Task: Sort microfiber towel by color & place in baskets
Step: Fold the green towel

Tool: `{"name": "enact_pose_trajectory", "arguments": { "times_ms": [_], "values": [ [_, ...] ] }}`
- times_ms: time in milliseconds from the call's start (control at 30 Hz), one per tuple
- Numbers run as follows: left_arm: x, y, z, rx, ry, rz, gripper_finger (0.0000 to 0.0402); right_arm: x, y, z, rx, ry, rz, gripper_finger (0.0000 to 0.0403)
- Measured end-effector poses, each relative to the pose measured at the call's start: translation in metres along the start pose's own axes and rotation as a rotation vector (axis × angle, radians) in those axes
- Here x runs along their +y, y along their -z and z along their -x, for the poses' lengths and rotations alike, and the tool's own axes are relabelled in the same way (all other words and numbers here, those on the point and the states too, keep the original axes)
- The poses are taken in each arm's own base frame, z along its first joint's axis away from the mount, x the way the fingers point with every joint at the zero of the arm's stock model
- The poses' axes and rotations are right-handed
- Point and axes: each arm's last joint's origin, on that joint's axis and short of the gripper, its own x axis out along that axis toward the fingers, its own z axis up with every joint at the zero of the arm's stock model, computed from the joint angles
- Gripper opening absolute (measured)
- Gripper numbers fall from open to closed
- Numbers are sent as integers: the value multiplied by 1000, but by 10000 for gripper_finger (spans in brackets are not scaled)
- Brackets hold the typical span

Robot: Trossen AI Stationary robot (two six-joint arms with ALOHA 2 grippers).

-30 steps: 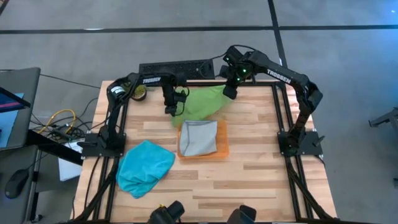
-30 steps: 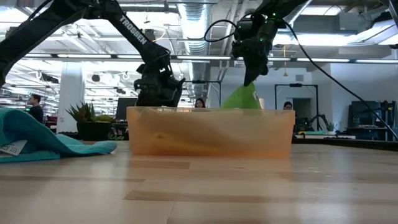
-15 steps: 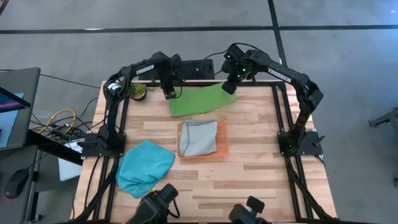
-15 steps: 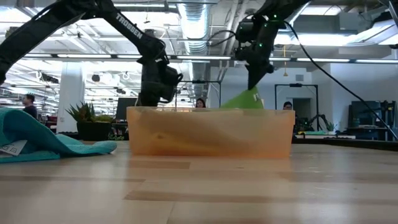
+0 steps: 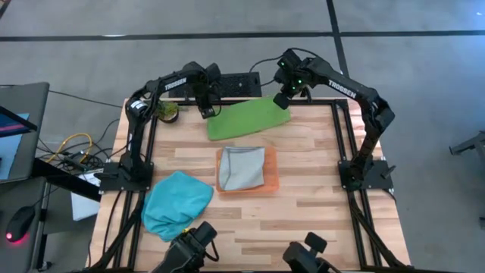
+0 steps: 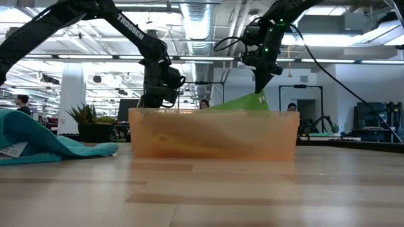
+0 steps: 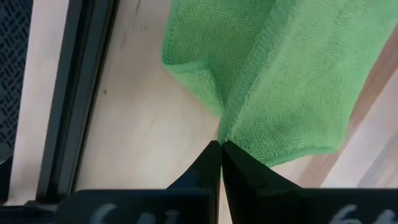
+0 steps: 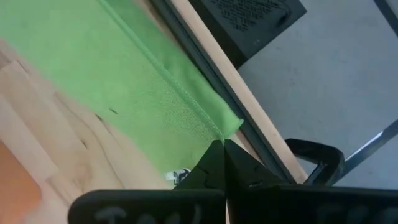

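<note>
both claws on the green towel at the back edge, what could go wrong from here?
1. The left claw and right claw each pinch only a corner tip of the green towel; it may slip free.
2. The orange tray already holds a grey towel, so colors could get mixed.
3. The towel's far edge lies by the table frame; it might snag there.

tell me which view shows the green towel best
The high view: the whole green towel shows, stretched between the left gripper and right gripper. The low view shows only a sliver above the orange tray. Each wrist view shows one pinched corner.
</note>
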Motion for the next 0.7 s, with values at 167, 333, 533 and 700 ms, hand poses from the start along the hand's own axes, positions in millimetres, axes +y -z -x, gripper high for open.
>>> {"name": "enact_pose_trajectory", "arguments": {
  "times_ms": [167, 333, 533, 700],
  "values": [
    [2, 0, 0, 22, -64, 14, 2, -2, -3, 0, -35, 7, -14, 19],
    [3, 0, 0, 39, -116, 32, 19, -3, -5, 0, -59, 12, -12, 42],
    [3, -1, 0, 31, -120, 29, 55, -3, -5, 0, -56, 15, -12, 82],
    [4, -3, 0, 12, -136, 27, 101, -3, -5, 0, -58, 16, -11, 140]
  ]
}}
